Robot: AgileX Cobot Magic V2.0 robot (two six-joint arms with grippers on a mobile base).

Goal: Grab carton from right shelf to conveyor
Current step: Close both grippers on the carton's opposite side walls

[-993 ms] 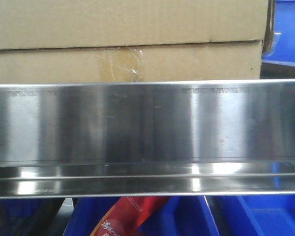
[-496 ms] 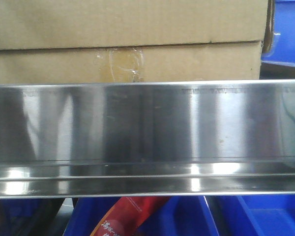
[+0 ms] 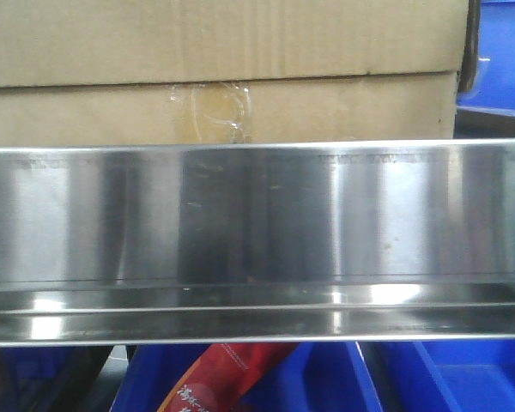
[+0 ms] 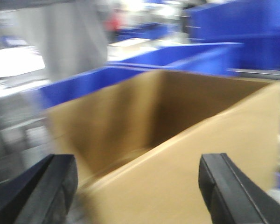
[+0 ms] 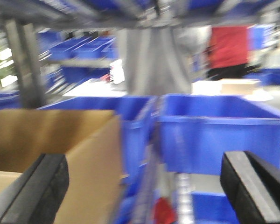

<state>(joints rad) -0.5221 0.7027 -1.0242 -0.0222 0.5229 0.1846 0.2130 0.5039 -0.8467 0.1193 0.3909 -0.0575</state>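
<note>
Exterior front-facing view: the carton (image 3: 223, 60) sits on the right shelf (image 3: 257, 215), just behind its broad steel front rail, which hides the box's bottom edge. A patch of clear tape (image 3: 210, 112) shows on the lower band just above the rail. That rail probably keeps stock from sliding off, so the box will likely have to be lifted over it rather than dragged out. A blue bin (image 3: 498, 51) stands at the far right, and a red packet (image 3: 223, 378) lies in the bins below.

Both wrist views are blurred. The left gripper (image 4: 137, 189) is spread wide with nothing in its grasp, and the carton's open top lies beyond and between its fingers. The right gripper (image 5: 144, 191) is equally wide and empty, with the carton's corner at its left and a blue bin ahead. Such wide jaws suit clamping the box between the two arms. The conveyor is in none of the views.
</note>
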